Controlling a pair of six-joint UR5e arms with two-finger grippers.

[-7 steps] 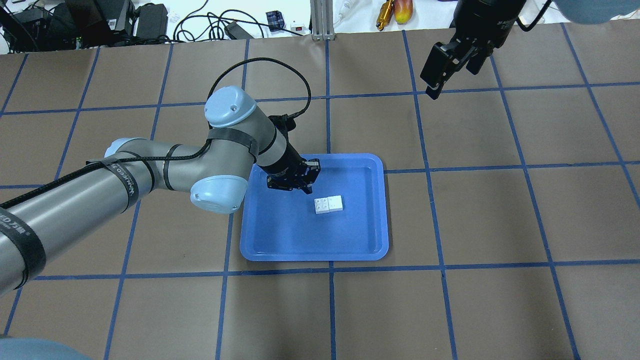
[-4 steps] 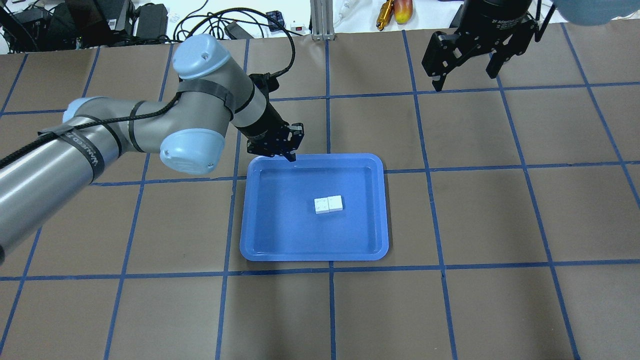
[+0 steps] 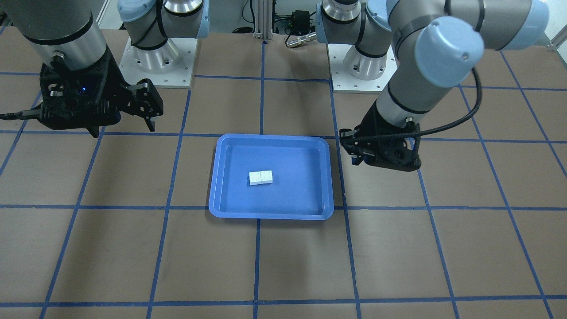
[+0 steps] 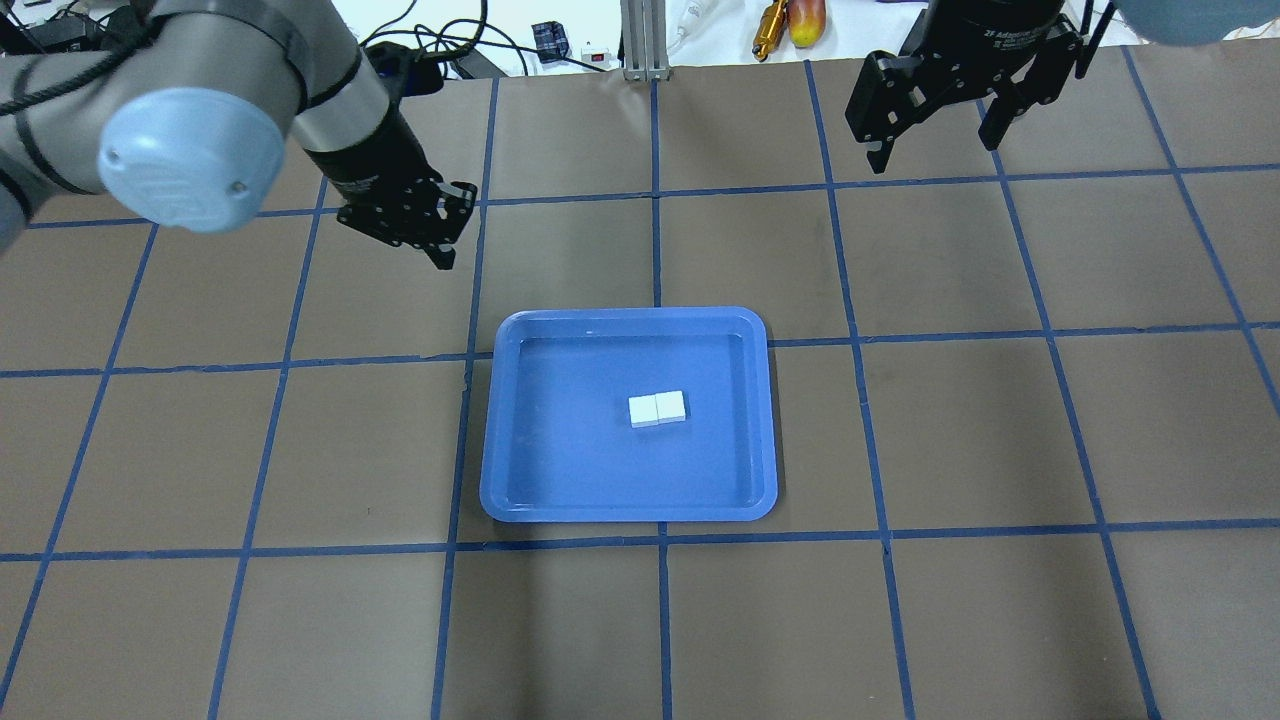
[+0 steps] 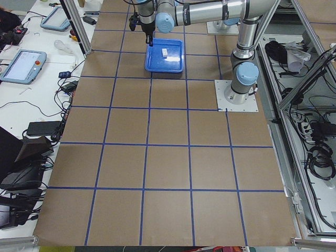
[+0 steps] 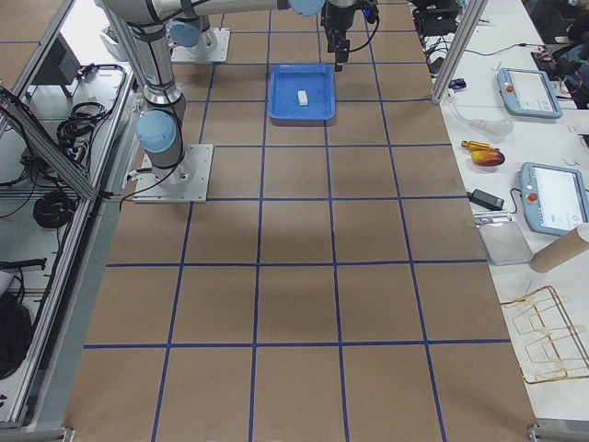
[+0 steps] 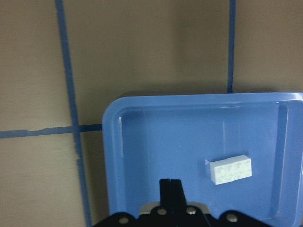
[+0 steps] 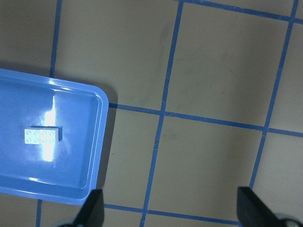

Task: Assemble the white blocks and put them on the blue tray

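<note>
The two white blocks (image 4: 657, 408) lie joined side by side as one small piece in the middle of the blue tray (image 4: 560, 470). They also show in the front view (image 3: 260, 177) on the tray (image 3: 292, 195), in the left wrist view (image 7: 230, 169) and in the right wrist view (image 8: 42, 136). My left gripper (image 4: 445, 255) is shut and empty, raised beyond the tray's far left corner; its fingers (image 7: 170, 187) are pressed together. My right gripper (image 4: 935, 135) is open and empty, high over the far right of the table, well away from the tray.
Brown table with a blue tape grid. Cables, boxes and a yellow-red object (image 4: 800, 20) lie beyond the far edge, by an aluminium post (image 4: 645, 40). The two arm bases (image 3: 159, 57) stand on the robot's side.
My left arm has lifted off the tray and swung back and to the left, with its gripper shut. The blocks stay in the tray. My right gripper has turned and now shows open.
</note>
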